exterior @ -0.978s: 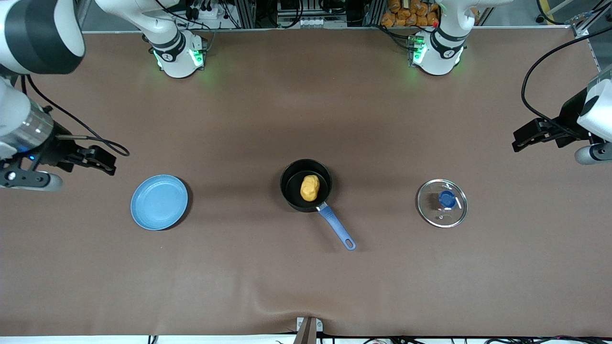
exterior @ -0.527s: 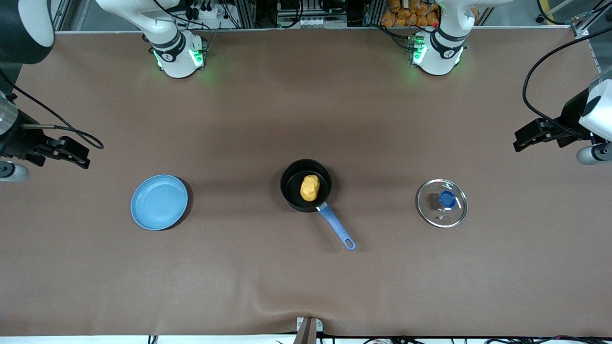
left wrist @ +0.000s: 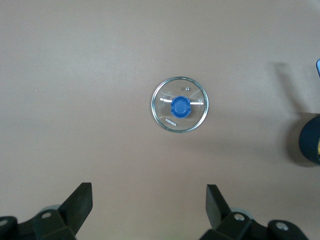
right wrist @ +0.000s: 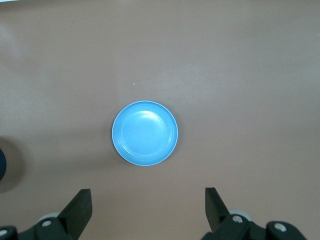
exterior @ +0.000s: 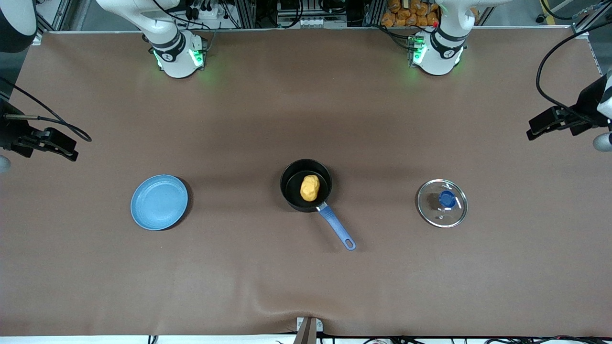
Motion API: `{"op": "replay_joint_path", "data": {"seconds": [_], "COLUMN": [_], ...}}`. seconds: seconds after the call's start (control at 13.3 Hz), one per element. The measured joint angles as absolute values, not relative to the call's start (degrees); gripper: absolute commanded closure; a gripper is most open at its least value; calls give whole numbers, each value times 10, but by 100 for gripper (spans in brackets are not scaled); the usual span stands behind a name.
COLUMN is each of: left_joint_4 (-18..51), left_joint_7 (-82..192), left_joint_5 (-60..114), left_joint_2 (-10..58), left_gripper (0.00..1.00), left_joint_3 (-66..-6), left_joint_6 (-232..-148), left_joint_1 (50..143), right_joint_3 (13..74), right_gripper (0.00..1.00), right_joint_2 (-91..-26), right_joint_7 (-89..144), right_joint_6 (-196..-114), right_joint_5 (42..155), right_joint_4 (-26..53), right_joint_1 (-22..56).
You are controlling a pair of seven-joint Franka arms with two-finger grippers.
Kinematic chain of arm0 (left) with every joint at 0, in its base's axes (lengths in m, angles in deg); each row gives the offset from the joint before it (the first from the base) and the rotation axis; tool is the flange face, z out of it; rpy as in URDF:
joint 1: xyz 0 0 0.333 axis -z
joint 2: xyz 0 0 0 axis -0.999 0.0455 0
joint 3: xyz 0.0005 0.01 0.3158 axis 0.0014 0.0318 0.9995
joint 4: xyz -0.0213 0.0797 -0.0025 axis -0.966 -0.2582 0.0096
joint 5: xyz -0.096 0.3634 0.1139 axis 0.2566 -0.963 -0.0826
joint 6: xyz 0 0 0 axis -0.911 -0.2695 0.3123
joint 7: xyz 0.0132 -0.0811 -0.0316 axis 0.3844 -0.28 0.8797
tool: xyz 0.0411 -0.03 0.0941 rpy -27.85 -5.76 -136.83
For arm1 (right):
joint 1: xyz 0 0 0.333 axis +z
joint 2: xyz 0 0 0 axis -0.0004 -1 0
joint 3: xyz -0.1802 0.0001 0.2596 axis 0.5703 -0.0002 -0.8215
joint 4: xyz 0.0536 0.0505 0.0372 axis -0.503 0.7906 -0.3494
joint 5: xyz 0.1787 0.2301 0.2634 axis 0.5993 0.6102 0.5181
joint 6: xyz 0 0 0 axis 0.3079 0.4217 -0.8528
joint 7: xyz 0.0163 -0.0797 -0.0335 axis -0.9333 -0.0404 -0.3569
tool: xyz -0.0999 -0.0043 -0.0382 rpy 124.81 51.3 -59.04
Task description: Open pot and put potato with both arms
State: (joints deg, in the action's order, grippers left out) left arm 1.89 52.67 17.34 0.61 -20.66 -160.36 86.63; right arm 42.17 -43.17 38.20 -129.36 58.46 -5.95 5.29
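Desk (exterior: 306, 95): brown cover, 2 arms based along its top edge in front view.

Pot (exterior: 306, 185): black, lid off, standing upright mid-desk, roughly midway between the 2 grippers and well apart from both. Blue handle (exterior: 337, 228) w/ loop hole points toward the front camera, angled a bit toward the left arm's end. Only a dark sliver of the pot shows at the edge of the left wrist view (left wrist: 311, 141).

Potato (exterior: 310, 188): yellow-orange, lying inside the pot on its floor, narrower than the pot, black floor visible around it.

Lid (exterior: 442, 203): clear glass, steel rim, blue knob up, flat on the desk toward the left arm's end, well apart from the pot. Left wrist view looks straight down on it (left wrist: 180, 104).

Plate (exterior: 159, 202): light blue, flat on the desk toward the right arm's end, nothing on it. Right wrist view looks straight down on it (right wrist: 145, 133).

Left gripper (exterior: 538, 129): up in the air over the desk's edge at the left arm's end, lid near it but not under it. Fingers (left wrist: 80, 201) spread wide, released, nothing between them.

Right gripper (exterior: 64, 148): up in the air over the desk's edge at the right arm's end, plate near it. Fingers (right wrist: 79, 205) spread wide, released, holding nothing.

Neither gripper touches pot, potato, lid or plate.
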Motion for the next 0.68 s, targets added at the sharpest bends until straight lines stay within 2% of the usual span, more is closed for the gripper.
{"op": "replay_joint_path", "data": {"seconds": [0.68], "left_joint_4": [21], "left_joint_7": [527], "left_joint_5": [173], "left_joint_2": [-6], "left_gripper": [0], "left_joint_3": [-203], "left_joint_6": [-1603], "left_joint_1": [875], "right_joint_3": [421], "right_gripper": [0], "right_joint_2": [-424], "right_joint_7": [382], "right_joint_6": [-1286], "right_joint_5": [585], "right_joint_4": [-60], "right_joint_1": [52]}}
